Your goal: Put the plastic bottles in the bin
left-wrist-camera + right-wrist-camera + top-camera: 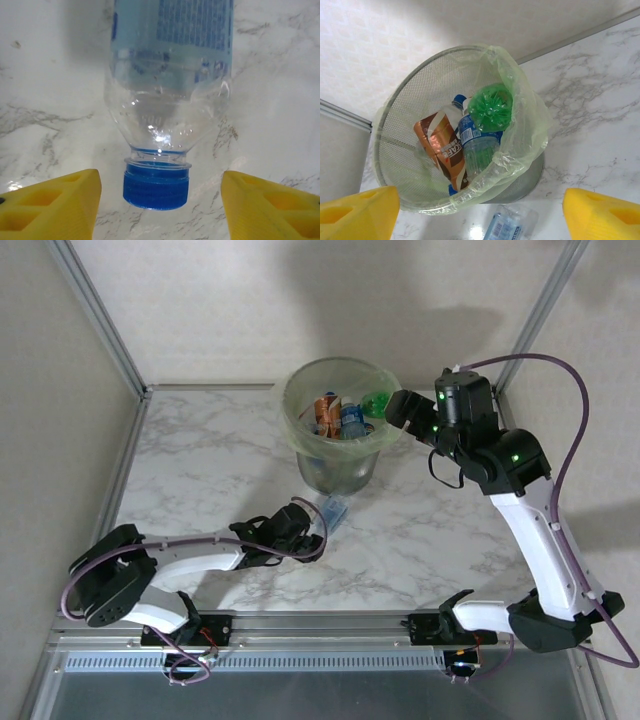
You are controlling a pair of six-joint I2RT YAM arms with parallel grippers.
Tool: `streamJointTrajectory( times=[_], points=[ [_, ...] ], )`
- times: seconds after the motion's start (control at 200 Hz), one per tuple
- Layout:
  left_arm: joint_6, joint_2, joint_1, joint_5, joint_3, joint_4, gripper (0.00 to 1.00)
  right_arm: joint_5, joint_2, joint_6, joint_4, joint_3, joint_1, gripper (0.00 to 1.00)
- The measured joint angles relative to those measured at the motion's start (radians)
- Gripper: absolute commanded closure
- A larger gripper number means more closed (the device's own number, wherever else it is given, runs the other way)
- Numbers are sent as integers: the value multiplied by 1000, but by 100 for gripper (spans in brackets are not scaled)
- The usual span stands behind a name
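Left gripper [305, 523] [160, 197]: low over the table [200, 460], close in front of the arm bases; yellow fingers [55, 205] spread apart, clamped on nothing.
Loose bottle [333, 508] [170, 75] [507, 225]: clear with a blue label, lying on its side on the marble just in front of the bin, outside it; neck pointing back toward the left gripper.
Blue cap [156, 186]: between the two left fingers, clear gaps on both sides, touching neither.
Bin [290, 425] [415, 95]: upright near the far edge of the table, lined with a pale green bag [530, 120] folded over the rim.
Inside the bin: a brown-labelled bottle [326, 410] [440, 145], a blue-labelled bottle [351, 420] [477, 145] beside it, and a green bottle [377, 403] [491, 107] on top, base upward, toward the right side.
Right gripper [400, 410] [480, 212]: raised above the right rim of the bin, pointing down into it; fingers wide apart, nothing between them.
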Motion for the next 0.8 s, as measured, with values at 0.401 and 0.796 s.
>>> streamJointTrajectory(
  times=[0.401, 0.796],
  points=[
    [-15, 80, -15, -37, 8, 6, 57, 0, -12, 8, -15, 0, 0, 19],
    [-32, -41, -29, -60, 11, -14, 79, 0, -14, 6, -15, 0, 0, 22]
  ],
)
